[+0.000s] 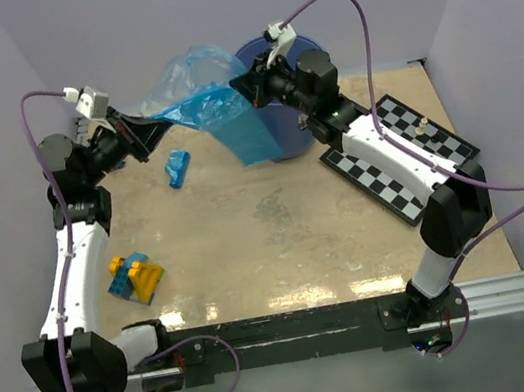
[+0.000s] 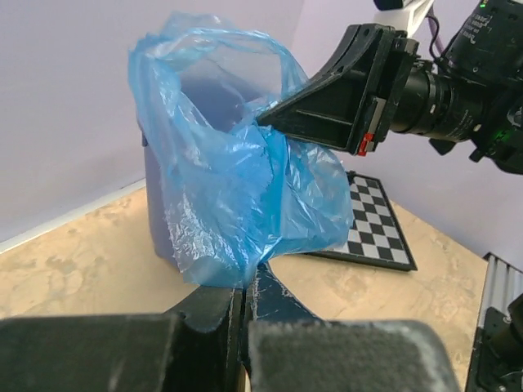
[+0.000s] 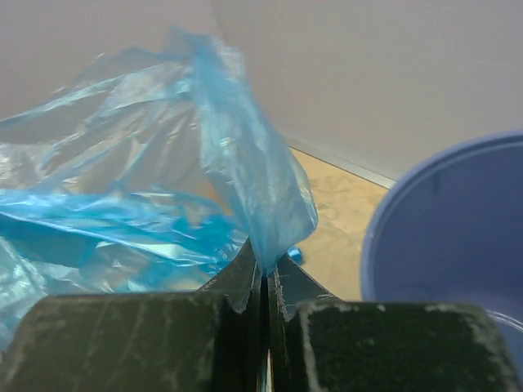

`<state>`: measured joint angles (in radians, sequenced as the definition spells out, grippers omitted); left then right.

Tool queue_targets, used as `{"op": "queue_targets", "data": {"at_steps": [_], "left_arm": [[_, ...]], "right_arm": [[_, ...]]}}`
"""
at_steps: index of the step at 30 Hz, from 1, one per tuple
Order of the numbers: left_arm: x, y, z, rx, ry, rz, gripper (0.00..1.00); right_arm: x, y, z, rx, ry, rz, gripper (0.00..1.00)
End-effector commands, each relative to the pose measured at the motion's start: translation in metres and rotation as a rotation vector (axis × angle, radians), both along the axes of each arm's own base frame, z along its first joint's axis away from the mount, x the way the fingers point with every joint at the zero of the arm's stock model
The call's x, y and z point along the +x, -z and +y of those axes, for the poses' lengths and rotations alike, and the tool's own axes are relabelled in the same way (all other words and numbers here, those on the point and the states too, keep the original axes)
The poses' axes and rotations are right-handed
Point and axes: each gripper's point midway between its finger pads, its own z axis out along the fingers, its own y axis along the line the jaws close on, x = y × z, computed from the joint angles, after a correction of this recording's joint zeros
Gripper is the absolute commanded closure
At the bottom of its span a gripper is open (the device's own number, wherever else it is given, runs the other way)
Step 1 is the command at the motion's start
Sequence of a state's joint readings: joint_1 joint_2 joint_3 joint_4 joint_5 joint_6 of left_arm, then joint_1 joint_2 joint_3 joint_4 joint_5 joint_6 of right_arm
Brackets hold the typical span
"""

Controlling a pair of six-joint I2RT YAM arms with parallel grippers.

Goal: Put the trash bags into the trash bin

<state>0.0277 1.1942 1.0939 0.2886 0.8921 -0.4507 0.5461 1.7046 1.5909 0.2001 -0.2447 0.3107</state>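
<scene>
Left tool (image 2: 245,296) clenched on the lower edge of a thin, crinkly bright-blue plastic trash bag (image 1: 211,108). Right tool (image 3: 263,273) pinches its other edge. The bag hangs stretched between them above the table, toward 12 o'clock. Just beyond, at 1 o'clock, is the round blue plastic trash bin (image 1: 284,134) — bag not yet inside. Carry-over and release are left.

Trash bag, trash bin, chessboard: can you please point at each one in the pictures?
trash bag (image 1: 211,108), top external view, crumpled middle of the film.
trash bin (image 3: 458,220), right wrist view, inner wall.
chessboard (image 2: 376,233), left wrist view, middle squares.
</scene>
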Motion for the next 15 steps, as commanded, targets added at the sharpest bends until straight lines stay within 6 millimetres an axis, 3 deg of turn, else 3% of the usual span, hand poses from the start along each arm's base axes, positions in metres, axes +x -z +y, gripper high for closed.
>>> {"op": "queue_targets", "data": {"at_steps": [1,5,9,15], "left_arm": [[-0.011,0.002,0.009,0.072,-0.005,-0.016,1.00],[-0.007,0.016,0.018,0.136,-0.049,0.025,1.00],[-0.004,0.031,0.027,0.205,-0.088,0.070,1.00],[0.003,0.072,0.056,0.394,-0.206,0.204,1.00]], "right_arm": [[0.001,-0.012,-0.033,-0.025,0.131,-0.038,0.99],[-0.005,0.003,-0.048,-0.062,0.183,-0.002,1.00],[-0.015,0.039,-0.063,-0.126,0.223,0.064,1.00],[-0.026,0.037,-0.078,-0.175,0.253,0.037,1.00]]}}
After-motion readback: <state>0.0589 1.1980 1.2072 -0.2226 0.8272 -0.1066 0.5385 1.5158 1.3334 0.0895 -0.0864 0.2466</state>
